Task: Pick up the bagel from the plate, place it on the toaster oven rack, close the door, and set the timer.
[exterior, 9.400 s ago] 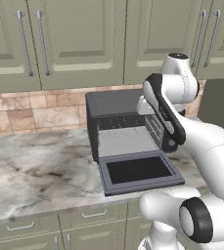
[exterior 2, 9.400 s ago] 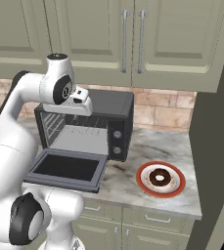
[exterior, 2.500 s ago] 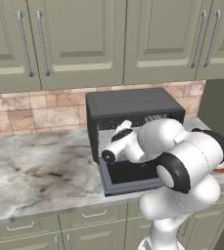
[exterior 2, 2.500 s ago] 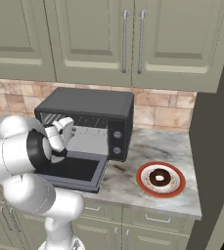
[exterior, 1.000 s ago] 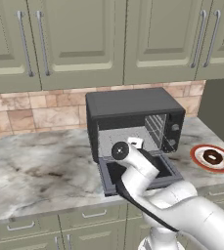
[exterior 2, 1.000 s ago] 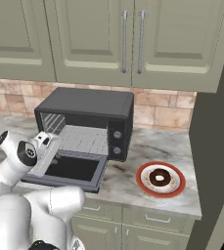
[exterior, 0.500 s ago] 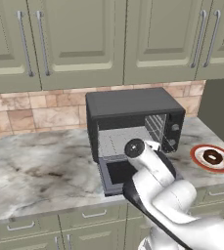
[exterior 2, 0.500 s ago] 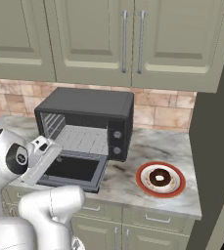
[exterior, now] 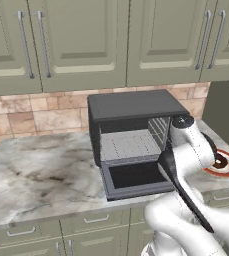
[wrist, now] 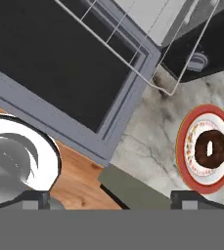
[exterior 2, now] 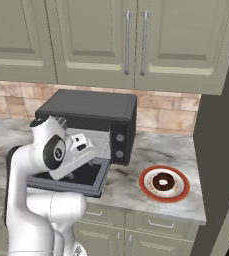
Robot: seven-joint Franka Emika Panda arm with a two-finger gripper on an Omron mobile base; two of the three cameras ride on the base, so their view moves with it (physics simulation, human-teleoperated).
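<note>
bagel (exterior 2: 164,182) is sitting on the plate (exterior 2: 147,185), on the bench (exterior 2: 136,150) right of the toaster oven. door (exterior: 136,176) is hanging open; jaws are standing wide, holding nothing.

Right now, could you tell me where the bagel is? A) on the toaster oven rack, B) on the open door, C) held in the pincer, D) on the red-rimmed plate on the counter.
D: the bagel lies in the middle of the plate, on the counter to the right of the toaster oven.
</note>
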